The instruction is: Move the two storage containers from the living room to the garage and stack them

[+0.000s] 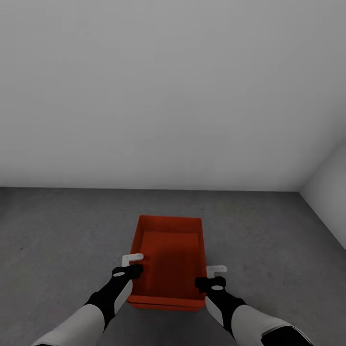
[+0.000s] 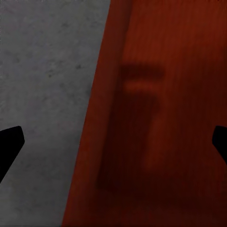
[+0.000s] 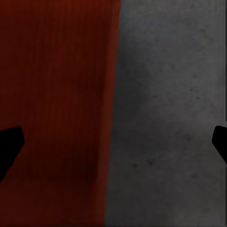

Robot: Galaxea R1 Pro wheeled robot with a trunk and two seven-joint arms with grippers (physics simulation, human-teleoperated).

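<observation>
One orange-red storage container (image 1: 169, 257) stands open-topped on the dark grey concrete floor (image 1: 57, 240) of the garage, close in front of me. The other container is out of view. My left gripper (image 1: 136, 265) hangs over the box's left wall, open, its dark fingertips (image 2: 9, 142) wide apart with the wall (image 2: 101, 118) between them. At the box's right wall my right gripper (image 1: 209, 275) is open too, astride the rim (image 3: 113, 94). In the wrist views the container (image 2: 165, 118) (image 3: 56, 94) lies beside bare concrete (image 2: 42, 71) (image 3: 175, 118).
A plain white-grey wall (image 1: 173, 96) rises a short way behind the box. A second wall (image 1: 331, 192) meets it at the right corner. Bare concrete spreads to both sides of the container.
</observation>
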